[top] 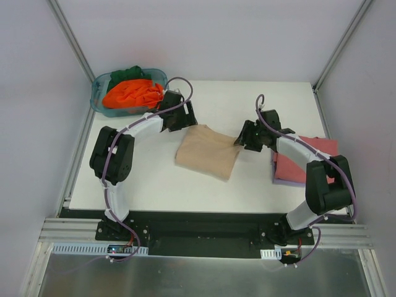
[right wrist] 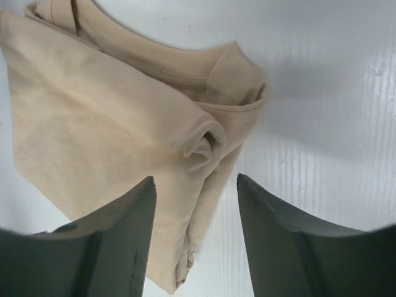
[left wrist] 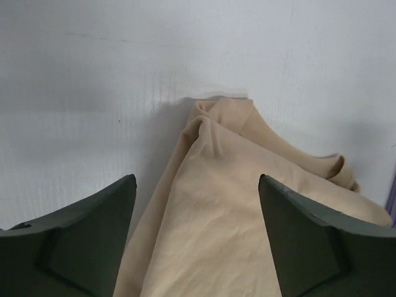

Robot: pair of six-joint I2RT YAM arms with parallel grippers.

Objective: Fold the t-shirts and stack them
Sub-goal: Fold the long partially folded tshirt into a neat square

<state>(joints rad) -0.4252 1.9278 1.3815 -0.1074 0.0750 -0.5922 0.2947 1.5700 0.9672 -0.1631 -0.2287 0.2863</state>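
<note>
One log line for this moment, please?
left gripper open over tan shirt | right gripper open at its edge | red shirt folded at right

tan shirt [top: 207, 152]: folded, centre | red shirt [top: 319, 146]: right side | orange shirt [top: 130, 93]: in tub [top: 98, 99]

You got soft, even light from above; faint shadow fell left of shirt [left wrist: 216, 216]; wrist fingers [left wrist: 74, 247] looked dark, soft-focused.
</note>
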